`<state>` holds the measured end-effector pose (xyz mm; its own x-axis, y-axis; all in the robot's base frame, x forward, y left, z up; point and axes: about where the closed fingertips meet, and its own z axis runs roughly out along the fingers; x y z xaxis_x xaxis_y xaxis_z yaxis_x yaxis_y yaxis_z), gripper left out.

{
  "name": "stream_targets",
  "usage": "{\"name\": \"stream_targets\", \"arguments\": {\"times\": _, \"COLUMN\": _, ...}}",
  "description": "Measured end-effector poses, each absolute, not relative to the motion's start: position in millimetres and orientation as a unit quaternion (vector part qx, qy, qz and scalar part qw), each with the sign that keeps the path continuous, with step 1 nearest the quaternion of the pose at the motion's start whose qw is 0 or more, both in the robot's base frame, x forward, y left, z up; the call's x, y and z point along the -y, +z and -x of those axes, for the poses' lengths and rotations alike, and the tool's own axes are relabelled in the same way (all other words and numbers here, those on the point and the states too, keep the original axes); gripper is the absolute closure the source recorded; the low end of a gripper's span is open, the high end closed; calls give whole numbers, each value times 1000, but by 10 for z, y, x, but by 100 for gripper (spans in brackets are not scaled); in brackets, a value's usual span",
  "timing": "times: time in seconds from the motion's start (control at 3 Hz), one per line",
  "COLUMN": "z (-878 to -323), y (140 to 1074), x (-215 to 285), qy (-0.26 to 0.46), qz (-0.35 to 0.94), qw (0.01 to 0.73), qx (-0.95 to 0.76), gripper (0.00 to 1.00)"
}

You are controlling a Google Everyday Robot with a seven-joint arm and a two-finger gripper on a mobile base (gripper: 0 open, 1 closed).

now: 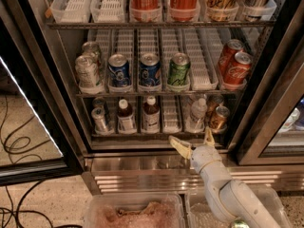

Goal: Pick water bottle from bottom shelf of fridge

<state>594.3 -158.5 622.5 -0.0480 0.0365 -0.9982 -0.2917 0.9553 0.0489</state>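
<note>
The fridge (pixel 52 70) stands open with a black door frame and a shiny steel base. On its bottom shelf (pixel 156 133) the water bottle (pixel 196 113), clear with a white cap and pale label, stands right of centre. Two brown bottles (pixel 125 116) with white caps stand to its left, a gold can (pixel 219 118) to its right. My gripper (pixel 193 140) is open in front of the shelf's edge, just below and slightly left of the water bottle, one finger (pixel 179 146) pointing left, the other (pixel 208 136) up. It holds nothing.
The middle shelf holds silver, blue, green and red cans (pixel 149 70). The top shelf holds tall cans (pixel 183 1). Two clear plastic bins (pixel 133 213) sit on the floor in front of the base. Black cables (pixel 14 146) lie on the floor at left. The glass door (pixel 23 103) is swung open left.
</note>
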Motion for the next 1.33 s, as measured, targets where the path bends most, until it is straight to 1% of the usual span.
{"name": "stream_targets", "arguments": {"times": 0.67, "z": -5954, "y": 6219, "x": 1585, "qy": 119, "qz": 89, "qw": 684, "qx": -714, "gripper": 8}}
{"name": "stream_targets", "arguments": {"times": 1.0, "z": -6031, "y": 6181, "x": 1612, "qy": 112, "qz": 79, "qw": 684, "qx": -717, "gripper": 3}}
{"name": "stream_targets", "arguments": {"times": 1.33, "z": -6108, "y": 6174, "x": 1667, "qy": 104, "qz": 70, "qw": 687, "qx": -716, "gripper": 2}}
